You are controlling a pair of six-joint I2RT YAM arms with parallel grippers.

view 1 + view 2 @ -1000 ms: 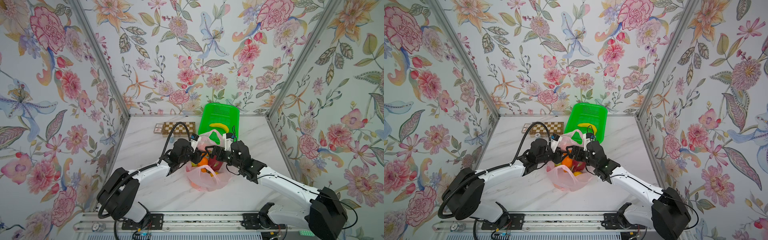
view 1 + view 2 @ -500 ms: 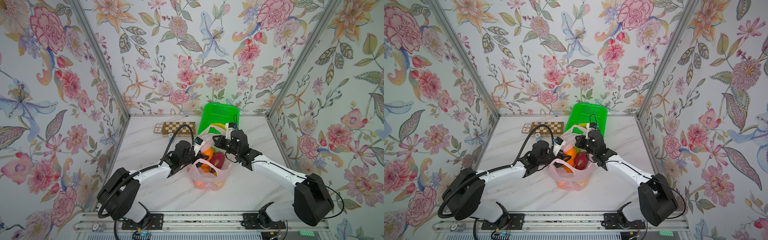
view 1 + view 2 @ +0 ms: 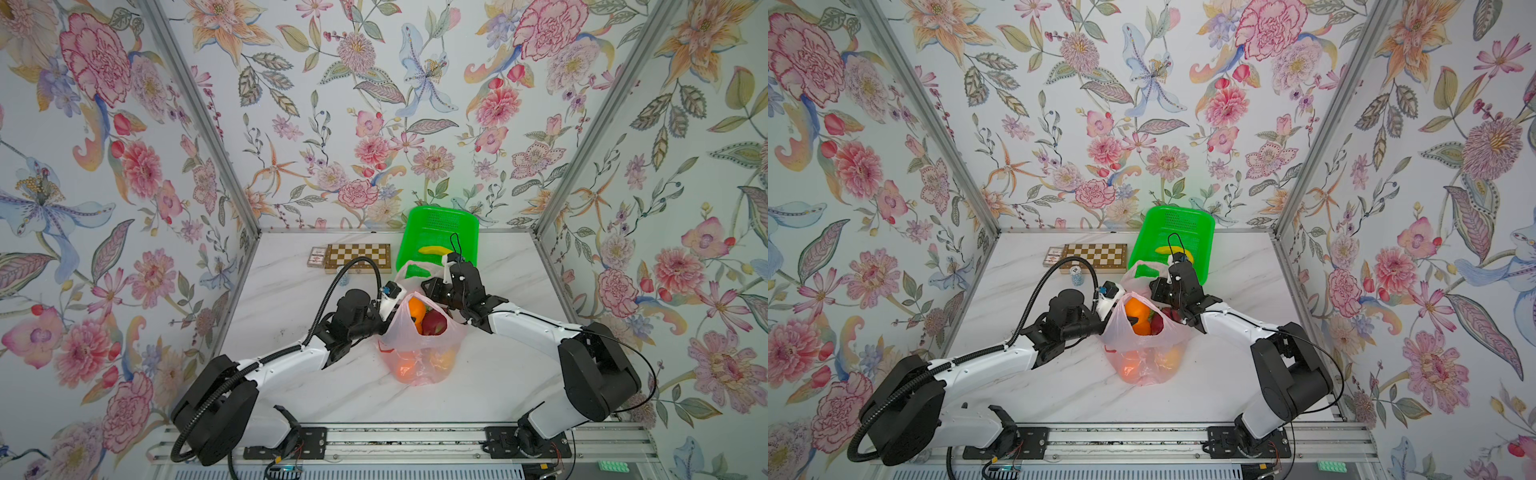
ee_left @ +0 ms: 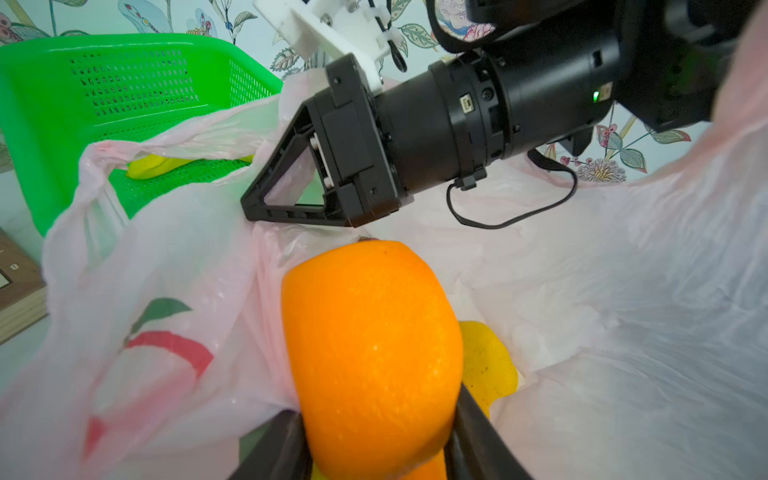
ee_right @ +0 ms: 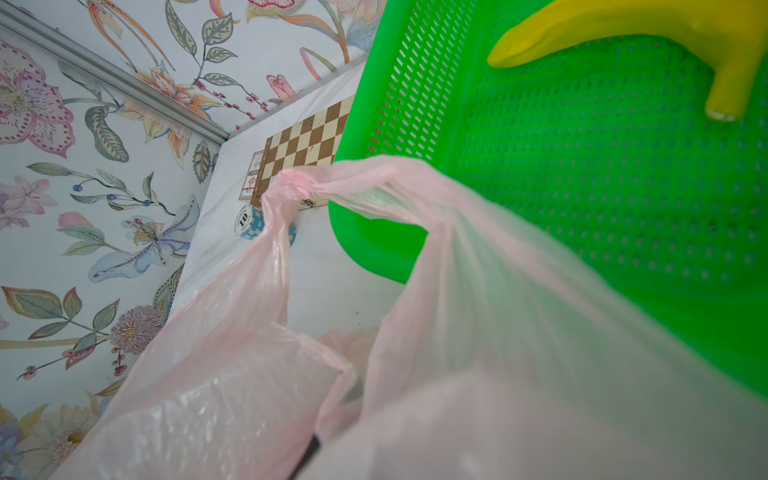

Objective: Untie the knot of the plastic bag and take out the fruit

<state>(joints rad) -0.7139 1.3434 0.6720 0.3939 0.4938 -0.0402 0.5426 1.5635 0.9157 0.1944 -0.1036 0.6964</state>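
The pale-pink plastic bag (image 3: 415, 345) stands on the marble with its mouth gaping open; no knot is in view. My left gripper (image 4: 376, 428) reaches in over the bag's left rim and is shut on an orange (image 4: 370, 340) at the mouth, seen in both top views (image 3: 416, 309). Under it lie a yellow citrus (image 4: 486, 365) and a magenta dragon fruit (image 3: 434, 324), with more fruit (image 3: 405, 368) showing through the bottom. My right gripper (image 3: 436, 291) sits at the bag's far rim, beside an upright handle loop (image 5: 291, 183). Plastic covers its jaws.
A green perforated basket (image 3: 440, 224) stands just behind the bag with a yellow banana (image 3: 434, 250) inside. A chessboard (image 3: 357, 257), a small card box (image 3: 316, 256) and a stack of poker chips (image 5: 249, 222) lie at the back left. Floral walls close in three sides.
The bag has gone from slumped to standing tall with its mouth open. My right gripper moved from over the middle of the bag to its far rim by the basket. The orange sits higher.
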